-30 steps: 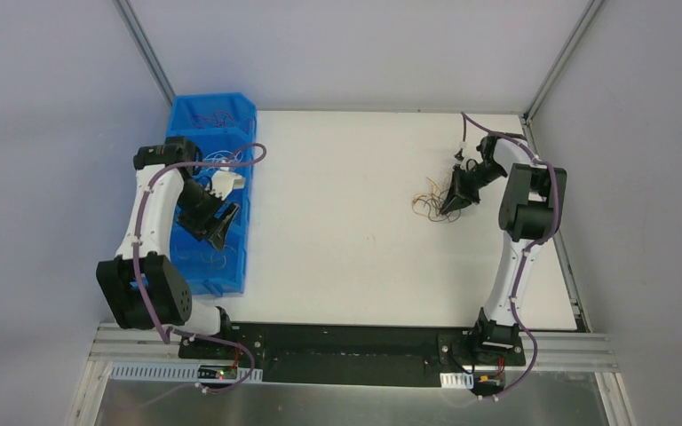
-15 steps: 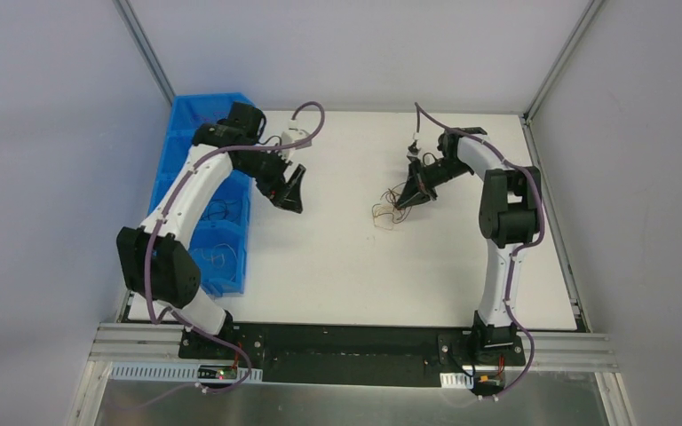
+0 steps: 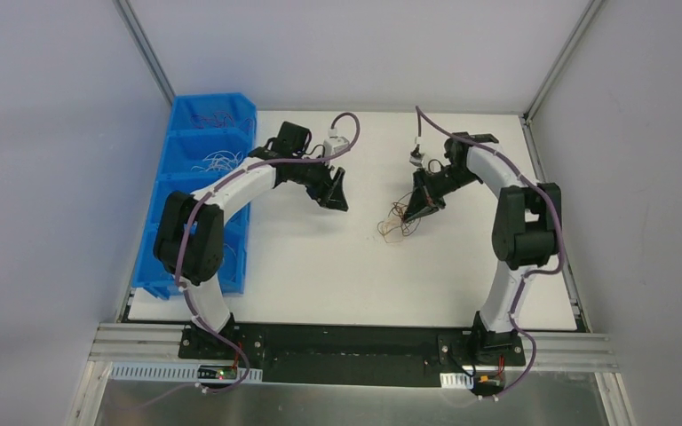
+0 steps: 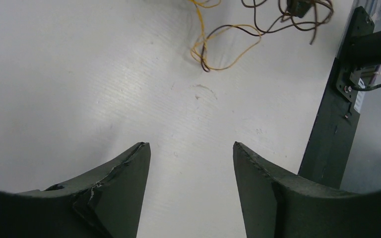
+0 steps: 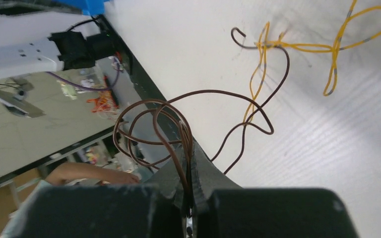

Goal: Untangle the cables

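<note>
Dark brown and orange-yellow cables [image 5: 186, 136], the yellow ones banded with short grey marks. White, smooth surface [image 3: 320, 275]. Bright blue bin [image 3: 209, 102] at the surface's left edge. Matt black left pincer [image 4: 191, 148] and right pincer [image 5: 191, 166]; white arms [image 3: 247, 180] with purple hoses [image 3: 352, 124].

We are holding our left arm [image 3: 240, 182] stretched toward the middle, the left hand [image 3: 337, 200] angled down, fingers spread and empty. We are holding our right arm [image 3: 497, 173] bent inward, the right hand [image 3: 413, 213] tilted down, fingers pinching the cables [image 3: 395, 226].
</note>
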`<action>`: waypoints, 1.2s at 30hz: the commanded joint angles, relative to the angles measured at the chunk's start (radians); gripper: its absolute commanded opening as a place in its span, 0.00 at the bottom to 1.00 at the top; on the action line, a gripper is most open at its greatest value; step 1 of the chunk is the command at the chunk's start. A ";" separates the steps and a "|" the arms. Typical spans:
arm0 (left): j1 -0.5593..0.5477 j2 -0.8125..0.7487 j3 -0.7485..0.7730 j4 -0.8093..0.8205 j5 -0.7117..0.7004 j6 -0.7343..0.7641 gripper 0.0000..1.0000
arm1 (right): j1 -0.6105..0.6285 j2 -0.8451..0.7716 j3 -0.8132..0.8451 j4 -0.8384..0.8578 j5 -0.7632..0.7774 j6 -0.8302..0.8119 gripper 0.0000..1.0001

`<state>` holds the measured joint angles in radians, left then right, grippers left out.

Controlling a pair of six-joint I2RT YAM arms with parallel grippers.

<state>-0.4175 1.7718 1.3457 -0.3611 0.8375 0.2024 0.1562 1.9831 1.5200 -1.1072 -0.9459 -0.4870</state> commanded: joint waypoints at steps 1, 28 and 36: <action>-0.066 0.099 0.040 0.179 0.072 -0.101 0.64 | 0.010 -0.146 -0.020 0.061 0.154 -0.019 0.00; -0.272 0.634 0.287 0.573 0.022 -0.818 0.60 | -0.113 -0.066 -0.165 0.133 0.218 0.037 0.00; -0.259 0.589 0.254 0.543 0.026 -0.777 0.14 | -0.163 -0.069 -0.166 0.118 0.230 0.021 0.00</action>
<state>-0.6918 2.3848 1.6230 0.2260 0.8997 -0.6136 0.0334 1.9610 1.3506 -0.9668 -0.6971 -0.4538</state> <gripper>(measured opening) 0.212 0.010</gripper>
